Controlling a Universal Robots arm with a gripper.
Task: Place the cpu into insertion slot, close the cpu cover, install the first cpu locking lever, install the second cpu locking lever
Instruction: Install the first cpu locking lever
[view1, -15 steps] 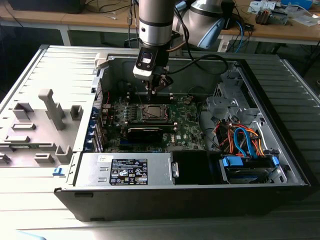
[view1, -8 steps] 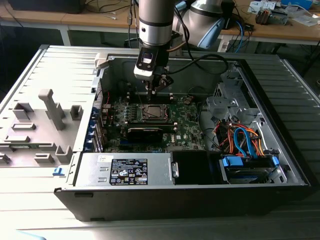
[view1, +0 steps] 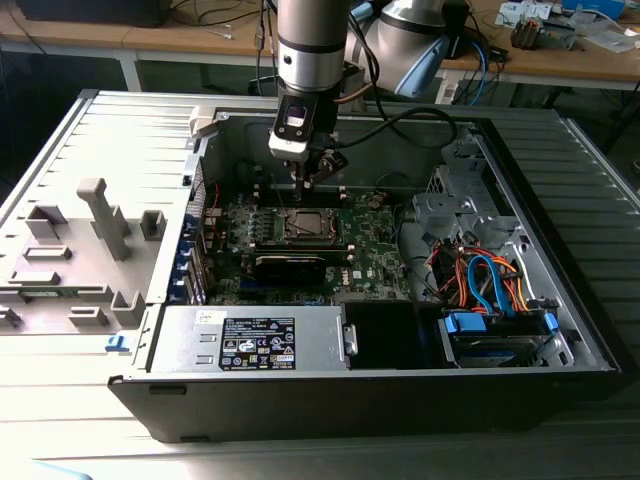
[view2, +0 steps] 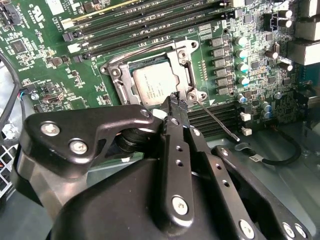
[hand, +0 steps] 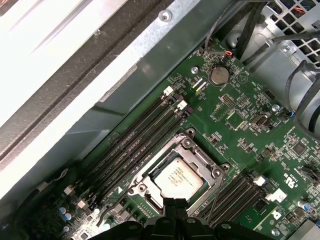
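Found the gripper (view1: 306, 178) low over the green board (view1: 378, 258) inside the open case (view1: 140, 130) in the exterior view, with a grey supply (view1: 255, 340) at the front and blue and orange cables (view1: 485, 275) toward that view's right. Made out the socket there as no more than a small dark square under the arm. Got far more from the second wrist view: saw the cpu (view2: 156, 85) lying flat in the slot (view2: 129, 86), silver top up, with the cover (view2: 181, 60) down around it and its window framing the chip. Saw the black fingertips (view2: 172, 102) pressed together just beside the cover's near corner, clamped on nothing that could be made out. Traced a thin wire lever (view2: 216, 119) from that corner, angling away from the socket across the memory slots (view2: 220, 106). Picked up in the first wrist view a coin cell (hand: 219, 75) beyond the socket and the case's metal wall alongside the board. Caught the two fingers end-on there, closed to a hairline seam at the cover's edge.
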